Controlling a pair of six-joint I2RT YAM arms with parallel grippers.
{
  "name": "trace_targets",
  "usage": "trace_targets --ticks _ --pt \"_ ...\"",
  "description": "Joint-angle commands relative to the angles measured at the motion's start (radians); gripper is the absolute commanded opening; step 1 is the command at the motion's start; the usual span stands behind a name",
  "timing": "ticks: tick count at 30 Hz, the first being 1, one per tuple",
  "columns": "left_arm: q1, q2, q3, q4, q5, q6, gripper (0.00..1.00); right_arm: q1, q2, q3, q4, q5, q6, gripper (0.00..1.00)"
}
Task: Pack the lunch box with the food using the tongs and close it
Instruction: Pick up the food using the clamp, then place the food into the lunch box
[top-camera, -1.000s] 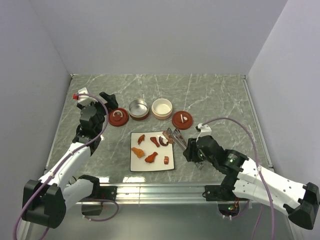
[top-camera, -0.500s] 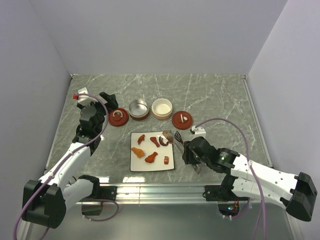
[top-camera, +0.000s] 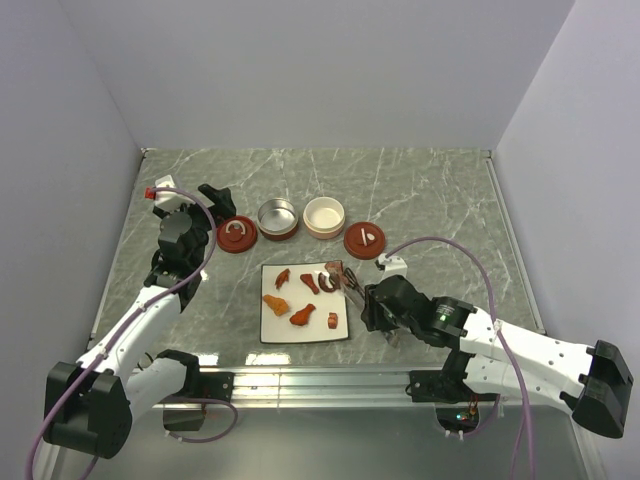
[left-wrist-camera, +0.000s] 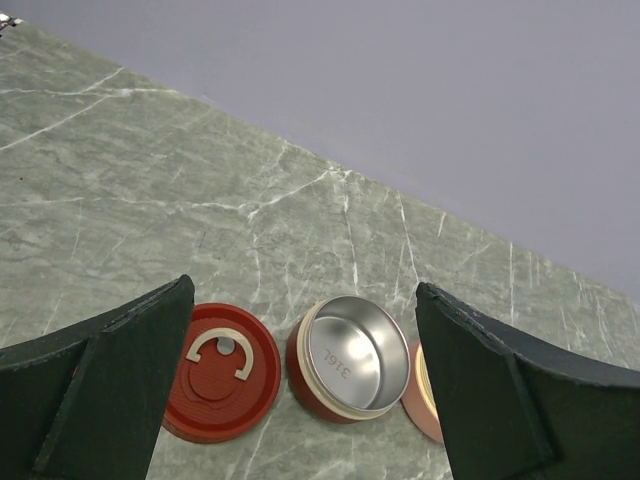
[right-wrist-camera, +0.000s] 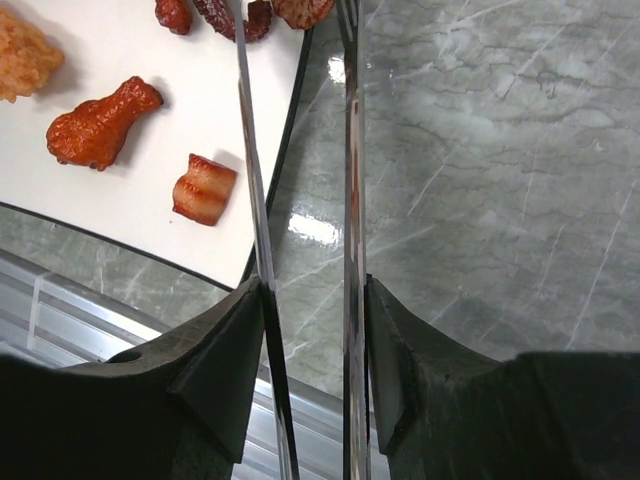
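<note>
The food lies as small orange, red and brown pieces (top-camera: 302, 315) on a white square plate (top-camera: 285, 331). My right gripper (top-camera: 378, 305) is shut on the silver tongs (top-camera: 346, 279), whose tips reach over the plate's far right corner, by a dark curved piece (top-camera: 327, 281). In the right wrist view the tongs (right-wrist-camera: 250, 150) run up between my fingers (right-wrist-camera: 215, 350), past a drumstick-shaped piece (right-wrist-camera: 100, 125) and a small chunk (right-wrist-camera: 204, 190) on the plate (right-wrist-camera: 130, 40). The lunch box (top-camera: 278, 218), a round red steel-lined tub, stands open behind the plate. My left gripper (top-camera: 215, 198) hangs open to the left of it, empty.
A cream tub (top-camera: 324, 215) stands beside the steel-lined one (left-wrist-camera: 350, 355). Two red lids with white handles (top-camera: 237, 235) (top-camera: 364, 240) lie flat on either side; one lid (left-wrist-camera: 220, 370) shows between my left fingers (left-wrist-camera: 110, 380). Walls close in the marble table; a metal rail (top-camera: 310, 382) runs along the near edge.
My right arm has come down a little, with the tips of the tongs still over the plate's far right corner. The left arm has not moved.
</note>
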Motion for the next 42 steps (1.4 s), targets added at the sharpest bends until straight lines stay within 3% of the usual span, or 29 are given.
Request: trace_targets --ticks 1,3,4,7,20,24,27,36,42 --pt "0.005 -0.019 -0.007 0.041 0.016 0.001 0.99 0.01 -0.012 0.041 0.039 0.015 -0.004 0.49" --pt "0.005 -0.024 -0.007 0.041 0.016 0.001 0.99 0.012 -0.003 0.042 0.035 0.021 -0.002 0.45" --pt "0.005 -0.025 -0.007 0.041 0.016 -0.001 0.99 0.01 0.005 0.042 0.035 0.026 -0.001 0.37" --pt "0.005 -0.033 -0.01 0.04 0.016 -0.001 1.0 0.012 0.021 0.051 0.019 0.044 0.007 0.28" --pt "0.007 -0.042 -0.013 0.04 0.02 -0.003 1.0 0.012 -0.033 0.074 -0.053 0.11 0.026 0.27" --pt "0.008 -0.039 -0.013 0.04 0.02 -0.004 1.0 0.012 -0.05 0.105 -0.069 0.147 0.006 0.14" --pt "0.008 -0.041 -0.013 0.038 0.022 -0.003 0.99 0.012 -0.048 0.125 -0.066 0.165 -0.01 0.13" --pt "0.01 -0.034 -0.011 0.038 0.025 -0.003 0.99 0.01 0.063 0.274 -0.001 0.219 -0.128 0.12" --pt "0.014 -0.04 -0.013 0.038 0.025 -0.004 0.99 -0.027 0.229 0.404 0.068 0.199 -0.217 0.12"
